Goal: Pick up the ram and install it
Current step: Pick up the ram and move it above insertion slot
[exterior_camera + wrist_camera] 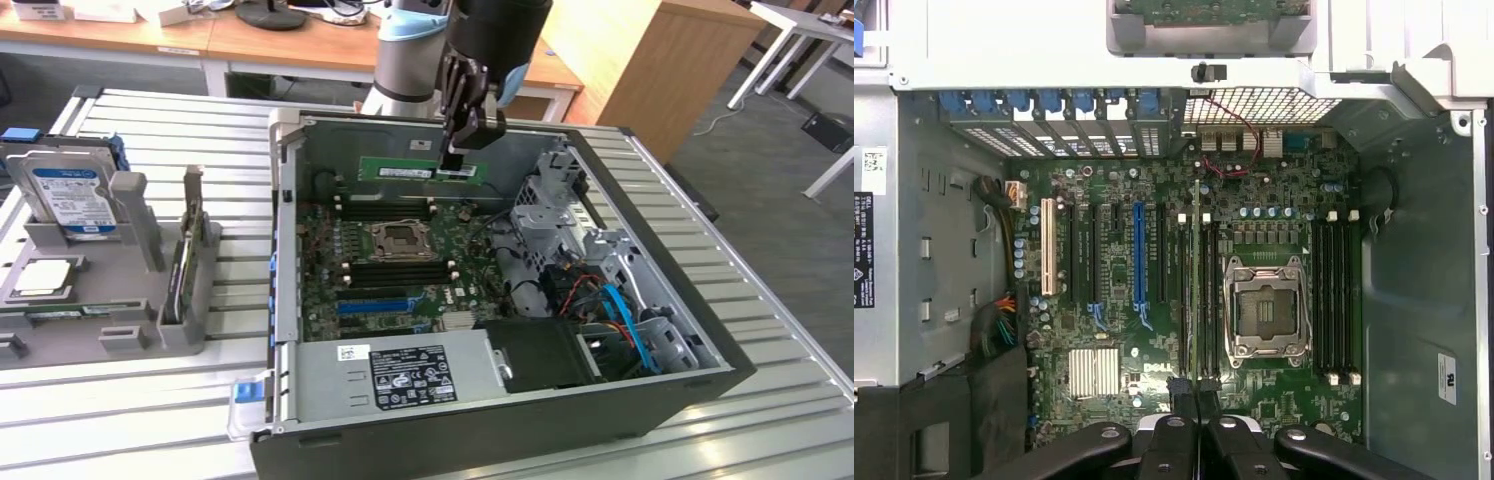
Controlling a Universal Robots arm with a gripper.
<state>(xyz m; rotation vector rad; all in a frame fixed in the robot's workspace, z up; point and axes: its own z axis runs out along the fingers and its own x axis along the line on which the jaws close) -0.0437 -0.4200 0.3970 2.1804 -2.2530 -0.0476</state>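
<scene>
**Bench inventory, largest to smallest**

1. Slatted metal table (787, 300). It carries all items below.
2. PC case (467, 440). Lies on its side w/ the side panel off and the interior facing up, at the centre of the table.
3. Robot arm (407, 50). Enters from the far edge of the exterior view and reaches down over the far half of the case.
4. Motherboard (327, 275) (1114, 300). Green, flat on the case floor.
5. PSU (334, 385). Silver box w/ a black label, at the near end of the case.
6. Grey fixture (134, 320). Sits on the table towards the exterior view's left, apart from the case. A hard drive (70, 200) stands upright in it.
7. Gripper (461, 158) (1197, 395). Fingers are nearly closed, pinching the ram by its top edge at one end.
8. Ram (400, 171) (1197, 270). Long green stick, held level and clear above the board, near the case's far wall. Not seated in any slot. The wrist view shows it edge-on as a thin line over the black slots between the blue slot and the CPU socket. Exact slot alignment can't be told.
9. CPU socket (396, 240) (1264, 310). Metal frame, mid-board.
10. Black memory slots (1334, 300). One bank on the socket's far side from the ram, w/ a second bank under the ram.
11. Blue slot (374, 303) (1138, 255). Plastic, runs parallel to the ram.
12. Heatsink (1094, 372). Small finned silver block near the end of the blue slot.
</scene>
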